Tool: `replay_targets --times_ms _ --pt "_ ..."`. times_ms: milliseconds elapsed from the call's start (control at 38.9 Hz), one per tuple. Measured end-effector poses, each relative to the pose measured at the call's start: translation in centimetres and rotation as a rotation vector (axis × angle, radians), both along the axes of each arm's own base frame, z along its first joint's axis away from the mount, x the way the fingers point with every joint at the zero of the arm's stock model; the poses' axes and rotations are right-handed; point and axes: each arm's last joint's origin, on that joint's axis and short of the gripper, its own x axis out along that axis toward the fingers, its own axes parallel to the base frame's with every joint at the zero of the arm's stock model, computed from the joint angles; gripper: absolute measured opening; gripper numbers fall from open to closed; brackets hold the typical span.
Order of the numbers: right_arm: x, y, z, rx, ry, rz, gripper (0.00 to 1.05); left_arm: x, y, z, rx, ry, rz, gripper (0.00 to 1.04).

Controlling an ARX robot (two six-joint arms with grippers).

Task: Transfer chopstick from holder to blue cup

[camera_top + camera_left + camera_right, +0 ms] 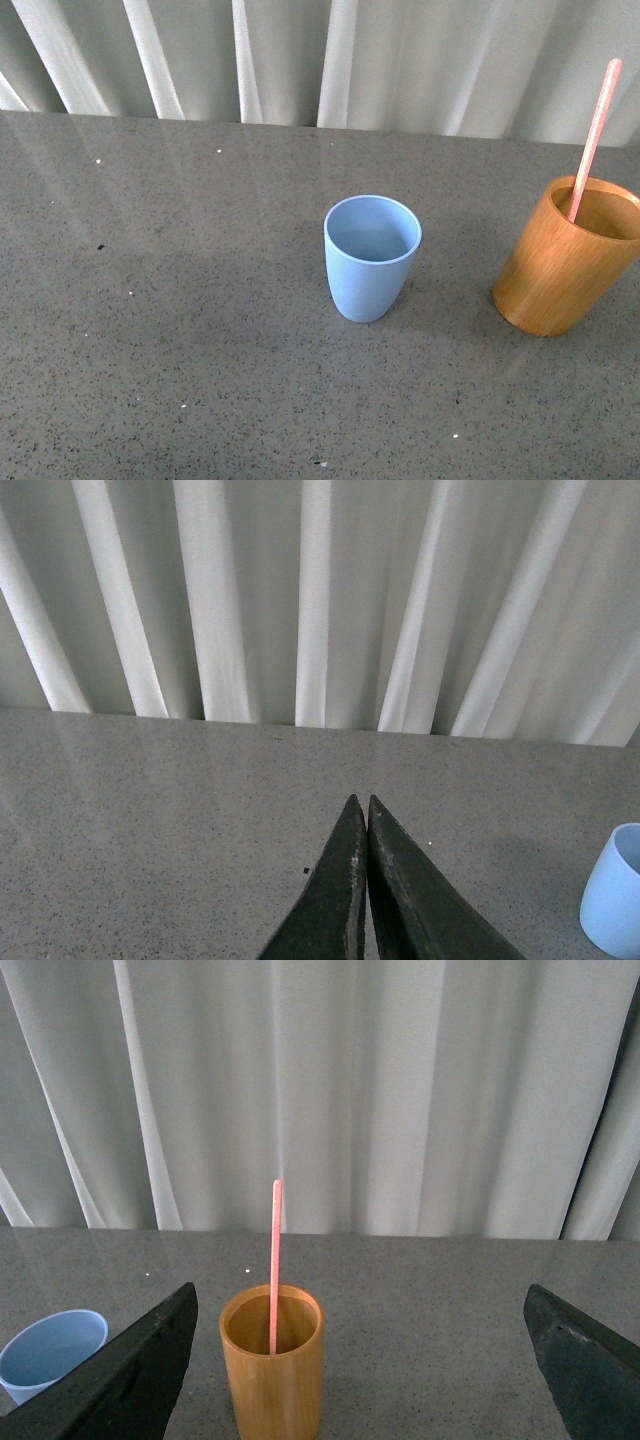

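Pink chopstick [595, 138] stands in the bamboo holder [567, 257], lower end inside, upper part rising well above the rim at a slight tilt. The holder is upright on the grey speckled table [150, 300]. The blue cup [371, 257] is also upright, to the left of the holder, near it but not touching.

My right gripper [360, 1295] is spread wide. In the right wrist view the holder and chopstick show in the gap between my two dark fingers [130, 1370], and I touch neither.

My left gripper [360, 805] is pinched closed, tips meeting, nothing between them. It hangs above bare table, on the far side of the cup from the holder. White pleated curtain [300, 60] hangs behind the holder, past the table's back edge. Neither arm shows in the front view.
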Motion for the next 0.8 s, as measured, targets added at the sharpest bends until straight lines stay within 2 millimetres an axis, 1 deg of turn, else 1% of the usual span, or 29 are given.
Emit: replay_targets --times_ms 257,360,437,591,617,668,797 --pt "0.0 0.0 0.0 0.000 0.000 0.000 0.95 -0.5 0.0 0.0 0.000 -0.001 0.000 0.04" --pt "0.0 0.0 0.0 0.000 0.000 0.000 0.95 -1.2 0.0 -0.5 0.000 0.034 0.000 0.04" --pt "0.0 0.0 0.0 0.000 0.000 0.000 0.95 -1.6 0.0 -0.3 0.000 0.004 -0.001 0.04" --pt "0.0 0.0 0.0 0.000 0.000 0.000 0.95 -1.6 0.0 -0.4 0.000 0.007 -0.001 0.04" --pt "0.0 0.0 0.0 0.000 0.000 0.000 0.95 -1.6 0.0 -0.4 -0.001 0.007 0.000 0.05" --pt "0.0 0.0 0.0 0.000 0.000 0.000 0.95 -1.6 0.0 -0.4 0.000 0.007 0.000 0.14" --pt "0.0 0.0 0.0 0.000 0.000 0.000 0.95 -1.6 0.0 -0.4 0.000 0.006 0.000 0.42"
